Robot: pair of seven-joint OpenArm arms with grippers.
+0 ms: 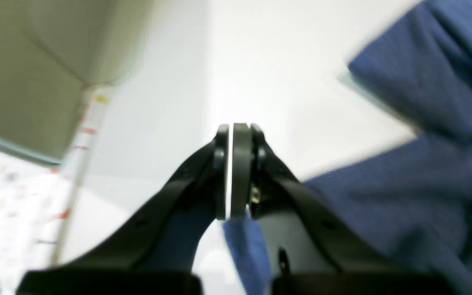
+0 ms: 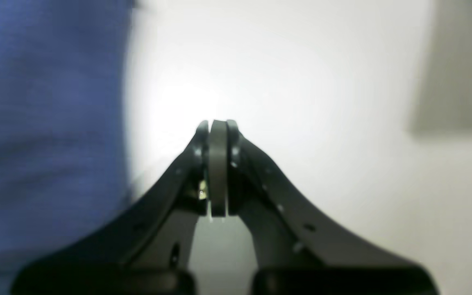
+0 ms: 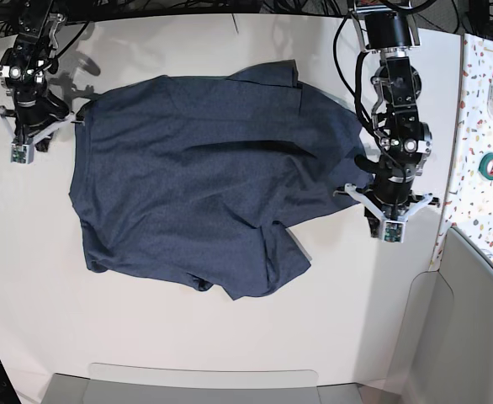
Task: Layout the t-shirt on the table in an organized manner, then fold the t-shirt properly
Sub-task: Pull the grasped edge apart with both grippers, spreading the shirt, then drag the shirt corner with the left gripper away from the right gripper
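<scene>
The white table (image 3: 230,345) fills most of the overhead view, and the dark blue t-shirt (image 3: 196,185) lies spread across its middle, plain side up, rumpled, with one sleeve reaching toward 3 o'clock and a folded flap hanging toward 5 o'clock. A speckled strip (image 3: 482,109) runs along the table's 3 o'clock edge and carries a green tape roll (image 3: 491,164).

The left arm stands at 3 o'clock of the shirt; its left pincer (image 1: 236,172) has its jaws pressed together, and a narrow bit of blue cloth shows just below them, though blur keeps me from telling whether it is pinched. The right arm stands at 10 o'clock, by the shirt's corner; its right pincer (image 2: 218,168) is shut with nothing between the jaws, over bare table, the shirt just beside it.
</scene>
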